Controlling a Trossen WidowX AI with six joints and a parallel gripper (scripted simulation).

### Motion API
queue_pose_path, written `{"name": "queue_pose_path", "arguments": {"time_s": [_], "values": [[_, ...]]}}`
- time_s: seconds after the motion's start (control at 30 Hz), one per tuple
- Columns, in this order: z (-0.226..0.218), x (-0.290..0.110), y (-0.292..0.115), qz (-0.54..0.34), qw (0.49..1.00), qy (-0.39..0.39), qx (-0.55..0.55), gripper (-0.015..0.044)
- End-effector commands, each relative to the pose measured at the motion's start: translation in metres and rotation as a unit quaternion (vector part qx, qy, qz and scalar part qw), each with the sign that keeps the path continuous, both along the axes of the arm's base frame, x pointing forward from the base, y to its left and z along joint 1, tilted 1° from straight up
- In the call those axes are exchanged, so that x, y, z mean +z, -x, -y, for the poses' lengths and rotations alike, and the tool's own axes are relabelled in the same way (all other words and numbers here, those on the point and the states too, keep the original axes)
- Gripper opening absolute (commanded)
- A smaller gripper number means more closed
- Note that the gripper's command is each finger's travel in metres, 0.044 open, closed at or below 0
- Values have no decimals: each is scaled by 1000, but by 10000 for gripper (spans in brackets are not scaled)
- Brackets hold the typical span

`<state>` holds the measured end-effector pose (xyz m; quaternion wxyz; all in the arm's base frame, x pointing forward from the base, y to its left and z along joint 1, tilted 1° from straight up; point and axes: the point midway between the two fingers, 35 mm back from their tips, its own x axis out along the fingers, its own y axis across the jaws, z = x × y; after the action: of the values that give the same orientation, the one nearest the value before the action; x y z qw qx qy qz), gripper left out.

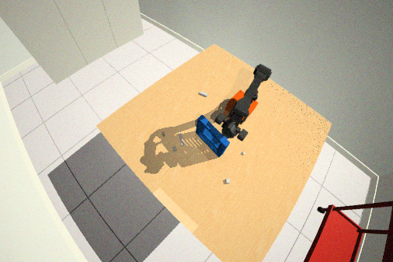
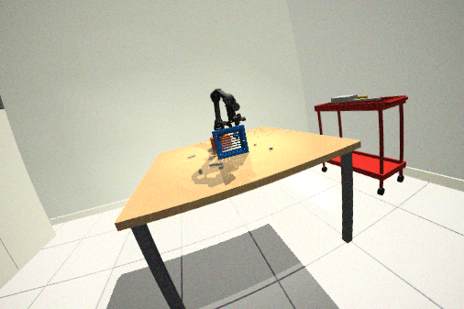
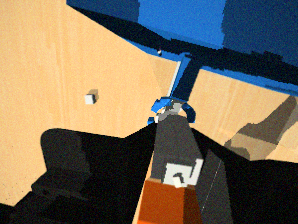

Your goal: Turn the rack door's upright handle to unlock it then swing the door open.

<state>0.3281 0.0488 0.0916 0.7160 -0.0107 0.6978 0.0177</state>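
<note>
The blue rack [image 1: 213,134] [image 2: 230,142] [image 3: 180,25] stands upright on the wooden table [image 1: 248,200] [image 2: 275,169]. In the wrist view a blue bar runs from its near side to a small blue clasp. The dark grey upright handle [image 3: 175,142] is beside that clasp, with a white bracket low on it. My gripper [image 1: 231,130] [image 3: 171,130] points down on the arm's side of the rack. Its black fingers are shut on the handle from both sides. The door shows no clear gap from the frame. How far the handle is turned cannot be told.
An orange block [image 1: 252,108] [image 3: 167,202] is at the arm's base. Small loose pieces lie around the rack: a white cube [image 1: 227,181], a smaller one [image 1: 243,153], a pale bar [image 1: 203,93] and a grey bar [image 1: 182,139] in the rack's shadow. A red cart [image 2: 359,106] stands beyond the table.
</note>
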Motion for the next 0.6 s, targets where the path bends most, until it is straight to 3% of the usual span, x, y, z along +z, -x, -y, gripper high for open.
{"name": "queue_pose_path", "arguments": {"time_s": [0.0, 0.27, 0.57], "values": [[0, -1, 1, 0, 997, 2, 77, 25], [0, -1, 1, 2, 963, 6, 271, 25], [0, -1, 1, 4, 879, 11, 476, 25]]}}
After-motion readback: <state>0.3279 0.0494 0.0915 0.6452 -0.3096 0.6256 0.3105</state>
